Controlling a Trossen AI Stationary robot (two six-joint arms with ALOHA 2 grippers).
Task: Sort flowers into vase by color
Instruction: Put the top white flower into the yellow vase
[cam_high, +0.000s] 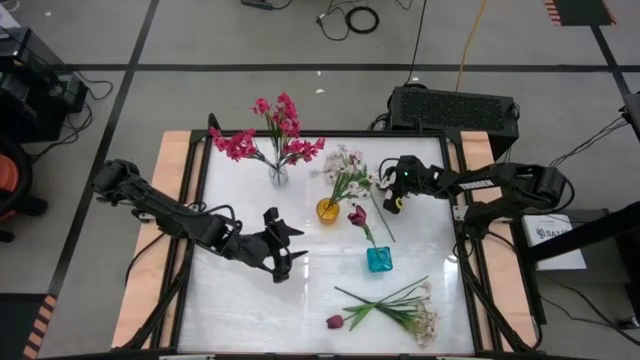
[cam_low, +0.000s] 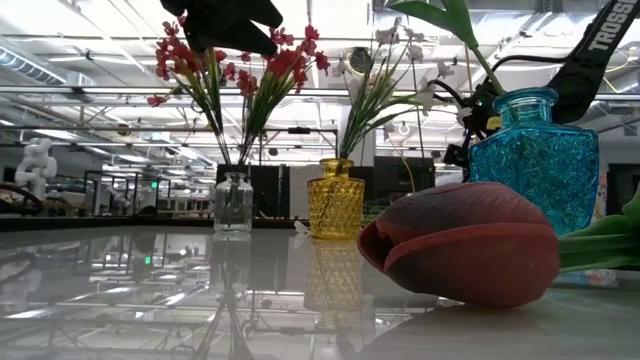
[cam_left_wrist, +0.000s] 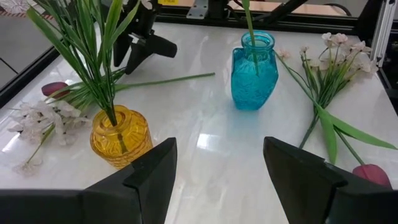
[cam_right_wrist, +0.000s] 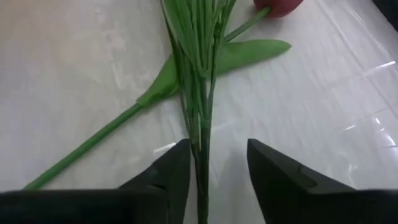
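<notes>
Right gripper (cam_right_wrist: 214, 165), fingers apart astride white-blossom stems by the yellow vase (cam_high: 328, 211); pink sprigs are sorted, but white sprigs and a tulip (cam_high: 335, 322) lie loose.

A black box (cam_high: 453, 108) sits on the floor just above the table's (cam_high: 250, 310) upper right edge. Coiled cables (cam_high: 352, 17) lie on the floor at the top centre. A white paper (cam_high: 552, 230) rests at the right, beside the table. At the far left stands dark equipment (cam_high: 28, 85), with 1 orange object (cam_high: 10, 172) below it.
</notes>
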